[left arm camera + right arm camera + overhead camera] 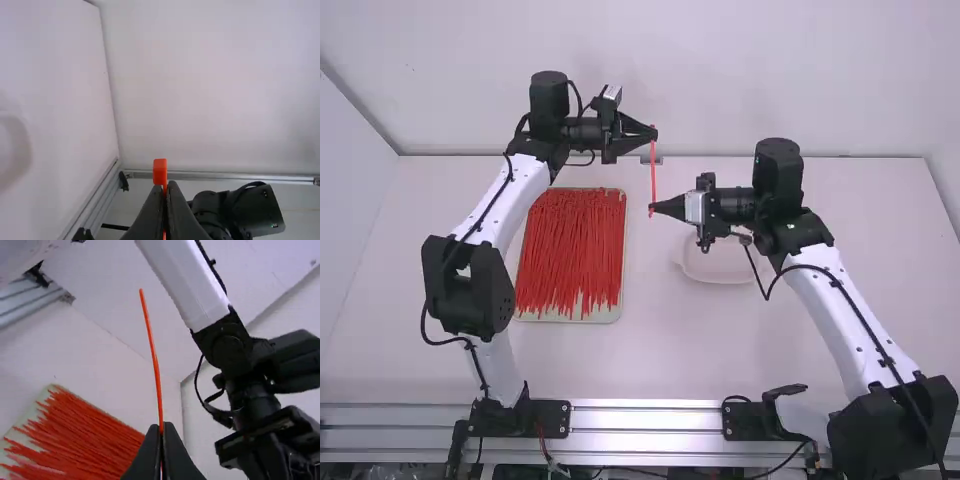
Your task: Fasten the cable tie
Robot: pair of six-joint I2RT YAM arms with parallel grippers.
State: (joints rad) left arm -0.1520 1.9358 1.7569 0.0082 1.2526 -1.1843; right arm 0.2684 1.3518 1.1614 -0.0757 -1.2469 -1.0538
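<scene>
One cable tie (651, 178) up in the air over the far middle of the table (700, 340), close to the back edge, nearly level, straight, not yet looped. Clamped near its square head (160, 171) by the left gripper (653, 131), fingers pressed together on the strap, head poking out beyond them. Pinched at the near end by the right gripper (651, 209), likewise closed tight on it. Toward the left edge, a tray (610, 319) heaped with more red ties (570, 250); under the right gripper, a pale shallow dish (685, 268). Seemingly the step before threading: lifted, held at both ends. Next, probably: bend the strap round, bring the tail to the head's slot, line up squarely, push through, pull snug. Fine aim needed, perhaps a regrip to free the tip.
</scene>
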